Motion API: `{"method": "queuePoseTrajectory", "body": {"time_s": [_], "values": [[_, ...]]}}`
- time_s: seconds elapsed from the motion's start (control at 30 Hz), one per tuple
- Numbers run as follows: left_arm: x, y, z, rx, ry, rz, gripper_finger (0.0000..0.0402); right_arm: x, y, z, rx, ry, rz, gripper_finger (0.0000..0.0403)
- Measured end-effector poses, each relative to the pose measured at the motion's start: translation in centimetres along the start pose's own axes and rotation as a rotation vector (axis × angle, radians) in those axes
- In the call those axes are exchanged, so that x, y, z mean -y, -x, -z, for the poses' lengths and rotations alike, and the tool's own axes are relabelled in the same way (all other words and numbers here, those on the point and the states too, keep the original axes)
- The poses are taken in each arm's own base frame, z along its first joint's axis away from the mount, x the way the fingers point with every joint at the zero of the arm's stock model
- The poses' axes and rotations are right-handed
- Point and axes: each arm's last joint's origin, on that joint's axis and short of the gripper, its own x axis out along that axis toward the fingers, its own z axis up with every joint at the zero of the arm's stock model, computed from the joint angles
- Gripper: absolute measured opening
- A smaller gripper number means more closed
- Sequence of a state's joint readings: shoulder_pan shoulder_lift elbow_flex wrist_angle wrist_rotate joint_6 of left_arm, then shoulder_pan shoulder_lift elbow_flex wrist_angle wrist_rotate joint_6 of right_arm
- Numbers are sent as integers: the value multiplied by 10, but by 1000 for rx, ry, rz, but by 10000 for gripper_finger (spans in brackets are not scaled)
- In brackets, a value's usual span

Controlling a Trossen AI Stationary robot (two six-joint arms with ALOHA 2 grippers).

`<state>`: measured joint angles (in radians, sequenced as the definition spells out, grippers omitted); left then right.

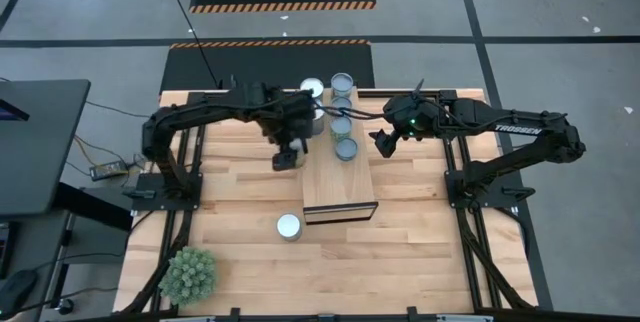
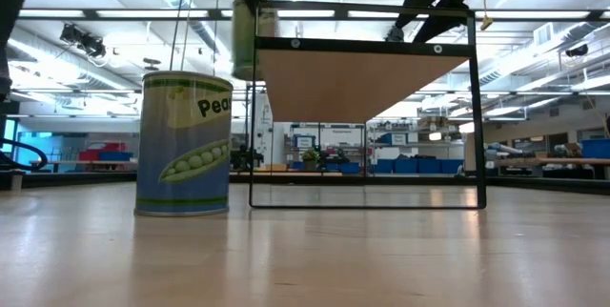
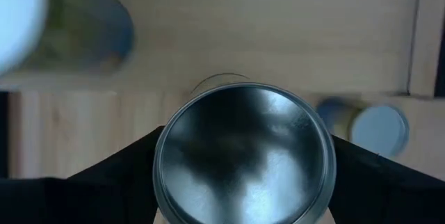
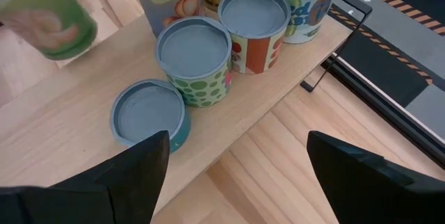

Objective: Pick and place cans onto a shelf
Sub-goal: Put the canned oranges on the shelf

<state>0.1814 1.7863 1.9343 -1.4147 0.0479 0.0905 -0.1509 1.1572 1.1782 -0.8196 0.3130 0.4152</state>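
Note:
My left gripper (image 1: 287,157) is shut on a can (image 3: 243,154), held in the air just left of the shelf (image 1: 340,187); the low view shows this can (image 2: 245,35) about level with the shelf's top. Several cans (image 4: 195,53) stand in a row on the shelf's far half. A peas can (image 2: 184,145) stands upright on the table near the shelf's front left corner (image 1: 289,226). My right gripper (image 1: 383,142) hovers open over the shelf's right edge, with nothing between its fingers (image 4: 139,175). My left gripper pinches the can's round side wall (image 3: 158,175) between its two fingers (image 3: 118,182), one on each side, just below the top rim. The fingers come from above, pointing steeply down. The can hangs upright, lifted clear of the table.
A white-topped can (image 1: 312,89) stands by the shelf's far left corner. A green plant (image 1: 188,274) sits at the table's near left corner. A dark desk (image 1: 40,147) stands beyond the left edge. Bare wood (image 1: 430,252) lies to the near right.

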Motion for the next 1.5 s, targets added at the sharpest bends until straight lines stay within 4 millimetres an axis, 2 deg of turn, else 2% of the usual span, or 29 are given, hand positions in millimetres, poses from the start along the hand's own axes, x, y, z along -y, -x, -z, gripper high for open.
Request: {"method": "queuePoseTrajectory", "body": {"time_s": [0.23, 0.37, 0.5, 1.03, 1.27, 1.5], "values": [[-7, 4, -24, 43, 11, -42, 312, 0, 0, 0, 1, -1, -1, 347], [-10, -8, -31, 35, 11, -73, 312, 0, 0, 0, 5, -2, -2, 347], [-10, -13, -34, 55, 11, -83, 312, 0, 0, -1, 6, -3, -3, 347], [-12, -14, -41, 123, 11, -105, 312, -1, 0, -1, 12, 2, -10, 347], [-10, -24, -45, 108, 4, -101, 331, -1, 0, -1, 9, 2, -18, 347], [-7, -24, -48, 138, -18, -102, 350, -1, 0, -1, 10, 2, -19, 347]]}}
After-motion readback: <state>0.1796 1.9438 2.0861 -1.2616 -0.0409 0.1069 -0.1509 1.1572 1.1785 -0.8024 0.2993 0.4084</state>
